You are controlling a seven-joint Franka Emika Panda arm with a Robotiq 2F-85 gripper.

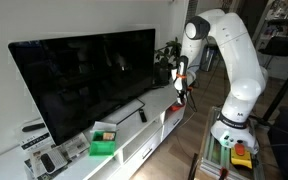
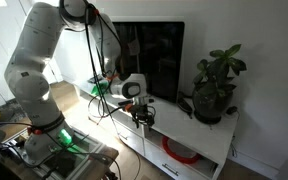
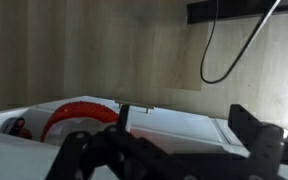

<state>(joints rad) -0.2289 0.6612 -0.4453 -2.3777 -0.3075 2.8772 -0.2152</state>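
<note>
1. The jaws stand wide apart and empty at the bottom of the wrist view, above the white table (image 3: 189, 125).
2. The red round ring (image 3: 79, 112) lies flat at lower left, left of the jaws.

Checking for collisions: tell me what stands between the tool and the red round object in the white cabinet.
The tool hangs above the white cabinet's top; that top's front edge lies between it and the red round object lower down. Nothing else visible between them.

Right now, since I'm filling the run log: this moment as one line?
tool: open, empty | over: white TV cabinet | nearby: red ring-shaped object, black flat-screen television
</note>
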